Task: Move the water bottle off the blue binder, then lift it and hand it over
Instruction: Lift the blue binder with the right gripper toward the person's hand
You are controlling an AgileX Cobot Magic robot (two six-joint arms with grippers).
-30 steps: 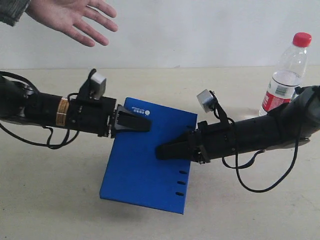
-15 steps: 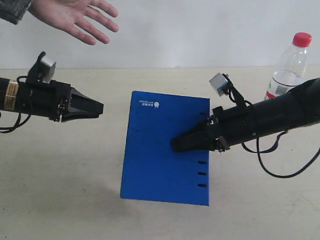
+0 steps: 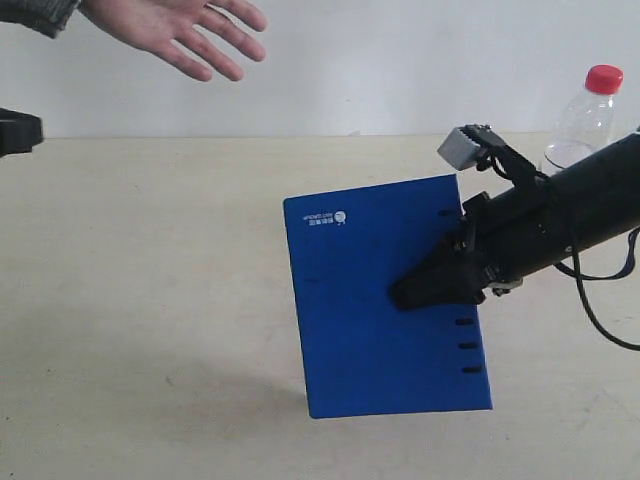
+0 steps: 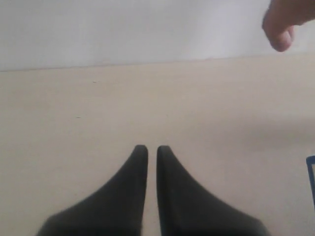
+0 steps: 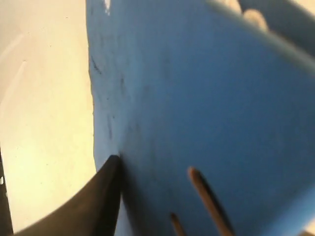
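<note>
The blue binder (image 3: 370,300) hangs tilted above the table, its white logo uppermost and its slots toward the right arm. My right gripper (image 3: 410,293) is shut on it near the slotted edge. In the right wrist view one black finger (image 5: 104,199) lies against the blue binder (image 5: 197,98) and the other is hidden behind it. The water bottle (image 3: 587,108) stands upright at the back right, its lower half hidden by the right arm. My left gripper (image 4: 152,149) is shut and empty over bare table. Only its dark tip (image 3: 15,132) shows at the exterior view's left edge.
A person's open hand (image 3: 180,28) hovers at the top left, and a fingertip (image 4: 281,30) of it shows in the left wrist view. The beige table (image 3: 150,300) meets a white wall behind. A sliver of the blue binder's edge (image 4: 311,173) shows in the left wrist view.
The left gripper let go of the binder, drew back to the left and shut. The right gripper carried the binder up and to the right. The hand shifted slightly right.
</note>
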